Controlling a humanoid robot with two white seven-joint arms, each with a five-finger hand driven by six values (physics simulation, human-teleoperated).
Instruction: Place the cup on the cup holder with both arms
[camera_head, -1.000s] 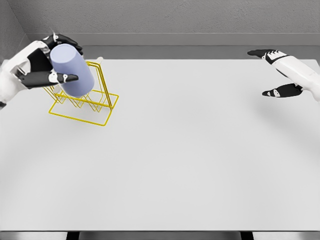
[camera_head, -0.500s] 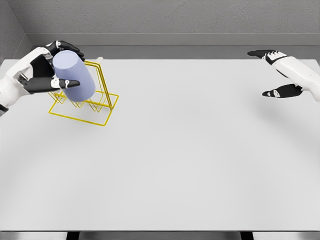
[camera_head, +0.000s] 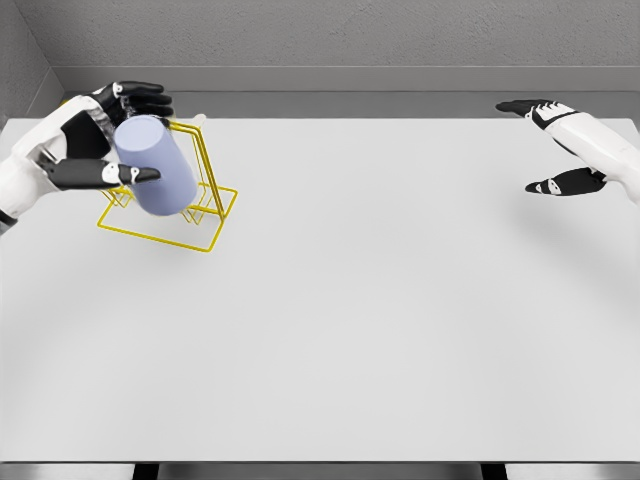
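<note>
The lavender cup (camera_head: 157, 165) is held tilted over the yellow wire cup holder (camera_head: 190, 222) at the far left of the tabletop (camera_head: 380, 300). Placement looks nearly done; lowering and release remain. The left hand (camera_head: 85, 150) has fingers loosely around the cup. The right hand (camera_head: 565, 150) hovers far right, fingers spread, holding nothing. Nothing obstructs.

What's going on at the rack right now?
The left hand has its fingers around a pale blue cup, holding it tilted over the yellow wire cup holder at the table's far left. The cup overlaps the holder's upright wires, but whether it is seated on them cannot be told from this view. The right hand is open and empty at the table's far right, away from the cup.
</note>
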